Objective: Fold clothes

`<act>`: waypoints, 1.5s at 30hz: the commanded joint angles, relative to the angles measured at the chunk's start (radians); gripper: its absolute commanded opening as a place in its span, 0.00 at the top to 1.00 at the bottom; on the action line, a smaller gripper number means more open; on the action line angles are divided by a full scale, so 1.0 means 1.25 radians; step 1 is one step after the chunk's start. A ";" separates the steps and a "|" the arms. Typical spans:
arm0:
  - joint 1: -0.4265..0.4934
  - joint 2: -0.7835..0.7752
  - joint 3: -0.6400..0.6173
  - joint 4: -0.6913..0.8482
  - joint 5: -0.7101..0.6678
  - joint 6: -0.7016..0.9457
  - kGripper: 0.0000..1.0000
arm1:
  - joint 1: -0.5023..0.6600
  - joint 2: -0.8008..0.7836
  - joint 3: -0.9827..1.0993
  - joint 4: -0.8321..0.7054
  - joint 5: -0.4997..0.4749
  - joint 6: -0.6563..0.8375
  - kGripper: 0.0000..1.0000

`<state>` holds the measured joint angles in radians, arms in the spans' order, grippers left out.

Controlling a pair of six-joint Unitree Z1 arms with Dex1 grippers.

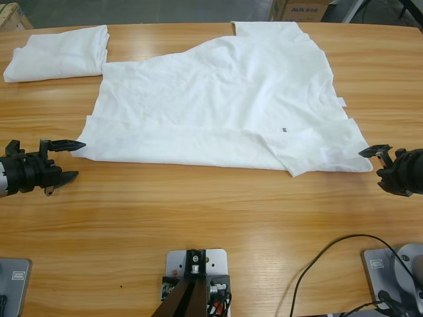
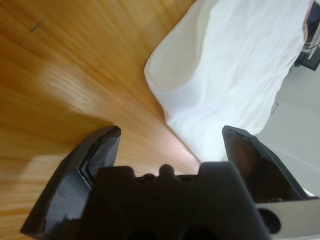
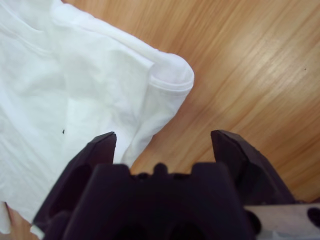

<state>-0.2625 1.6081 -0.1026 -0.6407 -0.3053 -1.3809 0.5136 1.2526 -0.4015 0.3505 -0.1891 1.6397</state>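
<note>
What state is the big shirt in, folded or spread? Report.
Mostly spread: the large T-shirt lies flat across the table, only its near hem turned over. The small T-shirt beside it is folded.

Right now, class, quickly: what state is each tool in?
Left tool: open, holding nothing, beside the spread T-shirt's corner.
Right tool: open, holding nothing, at the T-shirt's opposite corner.

This looks like a robotics lab or test workshop. A long wooden bench (image 1: 211,218) carries the work, and beyond its far edge lies a bare grey floor (image 1: 132,12). On that floor, past the bench's far right corner, stands a cardboard box (image 1: 301,9) with blue print. A black cable (image 1: 317,261) loops over the bench's near right part.
</note>
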 commanded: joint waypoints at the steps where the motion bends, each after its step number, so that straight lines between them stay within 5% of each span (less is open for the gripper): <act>1: -0.006 0.204 0.034 -0.091 0.046 -0.013 0.13 | 0.006 0.014 0.016 -0.011 -0.005 -0.012 0.23; 5: -0.011 0.221 0.046 -0.120 0.050 -0.019 0.13 | 0.006 0.017 0.016 -0.013 -0.005 -0.013 0.23; 10: -0.012 0.258 0.057 -0.204 0.052 -0.019 0.58 | 0.006 0.018 0.016 -0.014 -0.003 -0.016 0.23; 14: -0.016 0.299 0.083 -0.286 0.050 -0.019 0.67 | 0.006 0.017 0.016 -0.014 -0.002 -0.016 0.23; 16: -0.019 0.309 0.099 -0.314 0.052 -0.015 1.00 | 0.006 0.019 0.016 -0.014 -0.002 -0.017 0.26; 20: -0.032 0.310 0.113 -0.352 0.050 -0.007 1.00 | 0.006 0.023 0.016 -0.014 -0.002 -0.025 0.29; 26: -0.037 0.269 0.126 -0.348 0.050 -0.005 1.00 | 0.006 0.008 0.023 -0.012 -0.010 -0.019 0.48; 27: -0.037 0.264 0.126 -0.343 0.050 -0.005 1.00 | 0.006 0.010 0.022 -0.007 -0.016 -0.002 0.46; 29: -0.038 0.252 0.127 -0.326 0.050 -0.005 1.00 | 0.005 0.036 0.018 -0.004 -0.017 0.065 0.26; 33: -0.038 0.241 0.126 -0.316 0.047 -0.003 1.00 | 0.005 0.081 0.018 -0.023 -0.031 0.156 0.15; 45: -0.038 0.234 0.126 -0.312 0.047 0.008 1.00 | -0.037 0.034 0.056 -0.090 -0.033 0.171 0.17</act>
<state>-0.2978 1.8952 -0.0314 -1.0746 -0.2538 -1.3831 0.4817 1.3109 -0.3608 0.2835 -0.2232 1.8446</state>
